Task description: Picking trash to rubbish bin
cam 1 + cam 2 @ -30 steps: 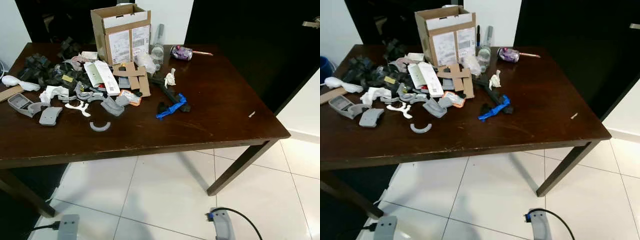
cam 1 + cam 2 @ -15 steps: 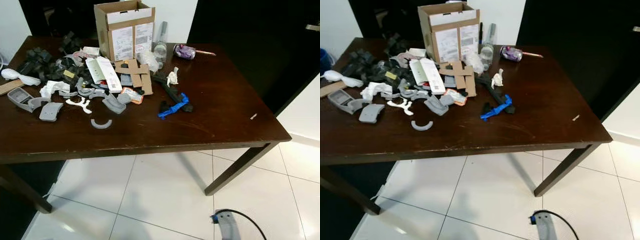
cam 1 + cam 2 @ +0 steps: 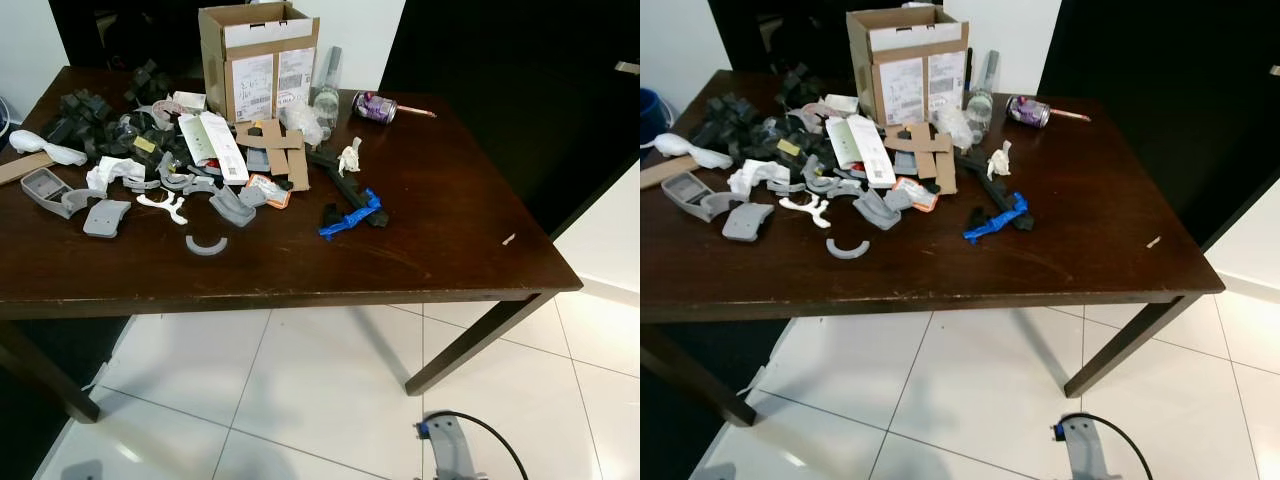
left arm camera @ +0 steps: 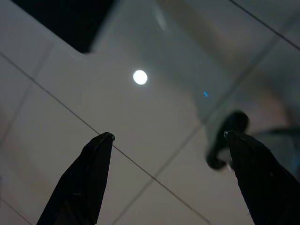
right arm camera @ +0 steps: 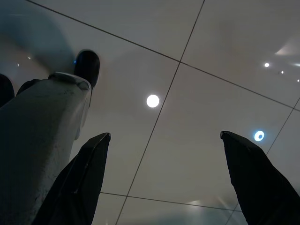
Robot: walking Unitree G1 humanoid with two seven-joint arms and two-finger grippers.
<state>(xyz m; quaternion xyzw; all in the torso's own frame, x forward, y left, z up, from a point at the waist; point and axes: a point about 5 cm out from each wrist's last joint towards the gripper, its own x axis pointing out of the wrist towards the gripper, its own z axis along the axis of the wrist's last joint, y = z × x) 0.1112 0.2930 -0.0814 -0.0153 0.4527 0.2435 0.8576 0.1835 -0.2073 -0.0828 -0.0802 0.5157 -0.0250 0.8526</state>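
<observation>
1. The step in hand looks like the approach: the left arm is moving, the right hangs nearly still, the left gripper (image 4: 166, 140) and right gripper (image 5: 164, 140) each with fingers spread wide over the pale floor tiles (image 5: 197, 42), holding nothing
2. Next calls for stepping closer to the dark wooden table (image 3: 430, 250) and raising an arm
3. The trash sits upper left of frame: grey plastic pieces (image 3: 105, 215), a brown cardboard box (image 3: 258, 58), a blue scrap (image 3: 350, 215) mid-frame and a crushed purple can (image 3: 374, 105); a blue bin partly visible at the left edge

Mixed trash (image 3: 200, 170) is seen strewn over the left half of the dark tabletop (image 3: 440, 250): grey plastic pieces, cardboard scraps, crumpled paper. A blue scrap (image 3: 350, 215) lies nearer the middle.
</observation>
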